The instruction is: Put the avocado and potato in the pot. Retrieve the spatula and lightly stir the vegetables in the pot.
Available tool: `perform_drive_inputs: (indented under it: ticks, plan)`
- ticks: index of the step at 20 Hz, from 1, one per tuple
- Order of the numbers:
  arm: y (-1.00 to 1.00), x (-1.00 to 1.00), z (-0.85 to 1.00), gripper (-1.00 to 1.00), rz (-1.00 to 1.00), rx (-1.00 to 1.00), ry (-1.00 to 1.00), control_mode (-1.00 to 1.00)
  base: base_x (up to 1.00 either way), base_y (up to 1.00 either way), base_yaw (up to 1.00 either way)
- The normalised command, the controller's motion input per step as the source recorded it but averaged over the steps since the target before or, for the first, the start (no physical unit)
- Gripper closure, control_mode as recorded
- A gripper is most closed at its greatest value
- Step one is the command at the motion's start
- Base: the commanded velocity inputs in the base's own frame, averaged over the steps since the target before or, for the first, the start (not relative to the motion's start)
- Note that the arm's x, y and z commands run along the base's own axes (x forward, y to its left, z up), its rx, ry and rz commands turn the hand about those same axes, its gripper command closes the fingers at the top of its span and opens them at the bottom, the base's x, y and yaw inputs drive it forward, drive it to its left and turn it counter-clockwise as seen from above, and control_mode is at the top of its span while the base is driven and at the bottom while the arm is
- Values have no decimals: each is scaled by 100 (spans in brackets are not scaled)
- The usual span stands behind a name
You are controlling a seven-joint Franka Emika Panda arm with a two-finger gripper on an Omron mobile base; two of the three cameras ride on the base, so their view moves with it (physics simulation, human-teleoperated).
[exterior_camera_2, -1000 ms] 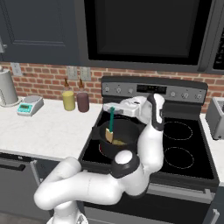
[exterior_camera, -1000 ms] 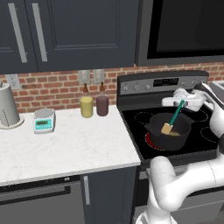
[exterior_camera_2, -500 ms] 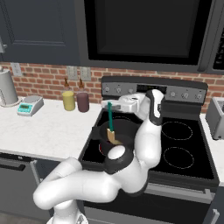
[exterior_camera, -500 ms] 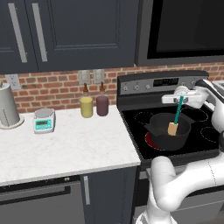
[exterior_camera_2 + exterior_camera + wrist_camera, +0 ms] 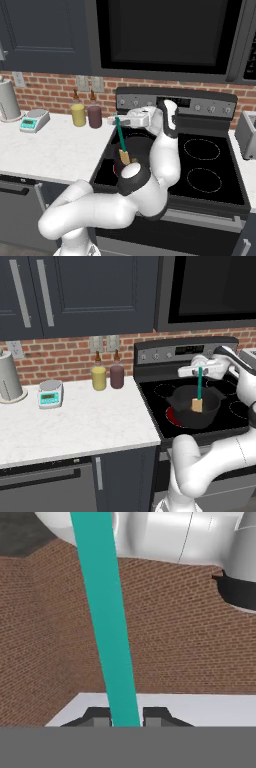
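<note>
Spatula [image 5: 199, 387] hangs near-vertical from gripper [image 5: 199, 370], teal handle clamped between both fingertips [image 5: 156, 716], tan blade at 6 o'clock from gripper. Blade low over pot [image 5: 182, 407], near rim level; contact with contents not discernible. Pot sits on stove [image 5: 161, 387] front-left burner, glowing red beneath. Avocado, potato not discernible inside pot. Arm arcs up from base, forearm bent over stove, hand horizontal, pointing toward tabletop [image 5: 75, 421] side. In right base view spatula [image 5: 121, 140] tilts slightly, blade toward 5 o'clock.
</note>
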Motion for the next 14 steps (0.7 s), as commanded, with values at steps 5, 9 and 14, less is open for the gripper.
perform_drive_inputs:
  ticks: [5,9,14]
  plan:
    - [7,0,0,100,22,9,-13,-100,0,0,0]
    - [0,5,0,100,21,10,-14,-100,0,0,0]
    - [0,-6,-4,100,26,19,-17,-100,0,0,0]
